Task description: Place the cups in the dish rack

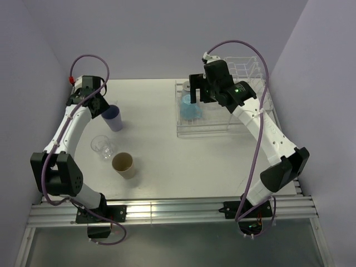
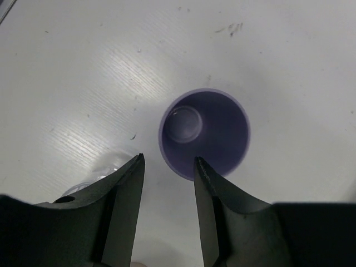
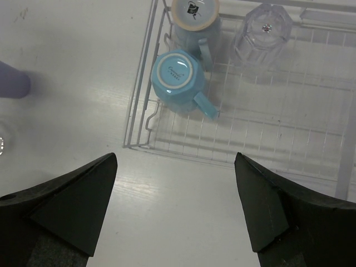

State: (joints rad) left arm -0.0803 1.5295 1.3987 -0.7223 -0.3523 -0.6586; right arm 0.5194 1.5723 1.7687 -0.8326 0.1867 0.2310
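The lavender tumbler (image 1: 114,118) stands upright on the table; in the left wrist view it (image 2: 204,133) shows from above, just beyond my fingertips. My left gripper (image 1: 102,107) (image 2: 168,161) is open and empty, above and beside its rim. A clear glass (image 1: 103,146) and the tan brown cup (image 1: 123,164) stand nearer the front. The white dish rack (image 1: 206,132) (image 3: 142,119) holds two upside-down light blue mugs (image 3: 178,75) (image 3: 194,14) and an upside-down clear glass (image 3: 261,30). My right gripper (image 1: 196,94) (image 3: 175,158) is wide open and empty above the rack's left corner.
The taller divider section of the rack (image 1: 242,69) stands at the back right. Purple walls close in the table on the left, back and right. A metal rail (image 1: 167,210) runs along the front edge.
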